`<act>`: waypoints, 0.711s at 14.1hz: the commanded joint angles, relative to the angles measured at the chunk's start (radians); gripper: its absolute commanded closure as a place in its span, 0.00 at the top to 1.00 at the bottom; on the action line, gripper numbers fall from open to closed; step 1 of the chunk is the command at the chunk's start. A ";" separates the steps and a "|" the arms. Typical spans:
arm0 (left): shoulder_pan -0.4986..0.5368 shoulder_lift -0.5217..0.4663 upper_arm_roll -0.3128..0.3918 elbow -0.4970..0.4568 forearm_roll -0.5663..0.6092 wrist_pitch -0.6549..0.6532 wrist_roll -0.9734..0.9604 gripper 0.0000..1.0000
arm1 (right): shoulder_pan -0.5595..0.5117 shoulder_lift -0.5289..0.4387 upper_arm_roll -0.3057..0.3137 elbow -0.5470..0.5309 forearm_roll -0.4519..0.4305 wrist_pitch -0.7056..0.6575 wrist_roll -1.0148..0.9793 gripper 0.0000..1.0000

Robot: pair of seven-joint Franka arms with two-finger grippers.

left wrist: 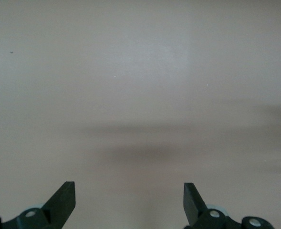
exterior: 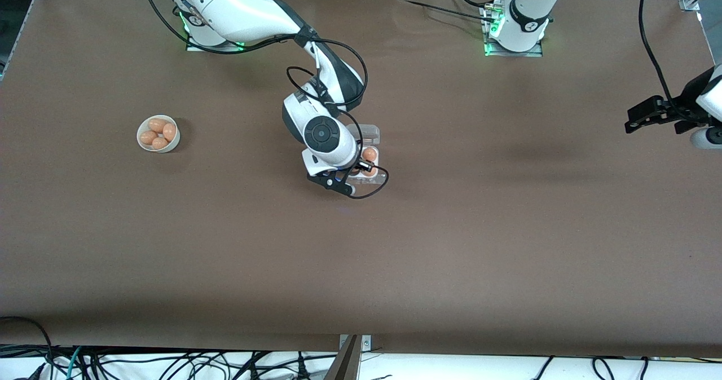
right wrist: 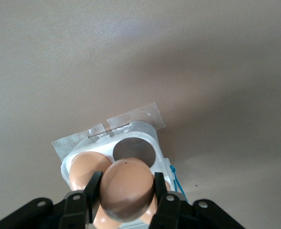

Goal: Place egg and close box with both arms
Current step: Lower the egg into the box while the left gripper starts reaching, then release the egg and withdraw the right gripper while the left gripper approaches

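The box [exterior: 369, 166] is a small white tray whose clear lid [exterior: 369, 133] stands open toward the robots' bases, in the middle of the table. My right gripper [exterior: 355, 172] hangs low over the box. In the right wrist view my right gripper [right wrist: 127, 182] is shut on a brown egg [right wrist: 127, 195], just above the tray [right wrist: 141, 129]. One cell [right wrist: 134, 151] is empty and another egg [right wrist: 83, 169] sits in the cell beside it. My left gripper [exterior: 636, 118] waits open and empty over bare table at the left arm's end, and it also shows in the left wrist view [left wrist: 129, 192].
A round white bowl [exterior: 142, 141] with several brown eggs stands toward the right arm's end of the table. Strips of clear tape [right wrist: 130, 120] hold the box to the brown table. Black cables dangle from the right arm around the box.
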 commanded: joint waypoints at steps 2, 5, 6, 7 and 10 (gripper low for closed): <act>-0.020 0.017 -0.005 0.029 -0.003 -0.009 0.008 1.00 | 0.006 0.012 -0.006 0.018 0.018 -0.006 -0.008 1.00; -0.025 0.017 -0.007 0.029 -0.003 -0.008 0.006 1.00 | 0.000 0.010 -0.006 0.025 0.018 -0.005 -0.011 1.00; -0.026 0.017 -0.013 0.029 -0.006 -0.008 0.005 1.00 | 0.000 0.010 -0.006 0.025 0.018 -0.005 -0.011 1.00; -0.028 0.018 -0.028 0.028 -0.015 -0.009 -0.001 1.00 | 0.000 0.007 -0.008 0.025 0.015 -0.005 -0.011 1.00; -0.037 0.041 -0.103 0.029 -0.025 -0.023 -0.061 0.86 | -0.034 -0.014 -0.017 0.033 0.017 -0.011 -0.014 1.00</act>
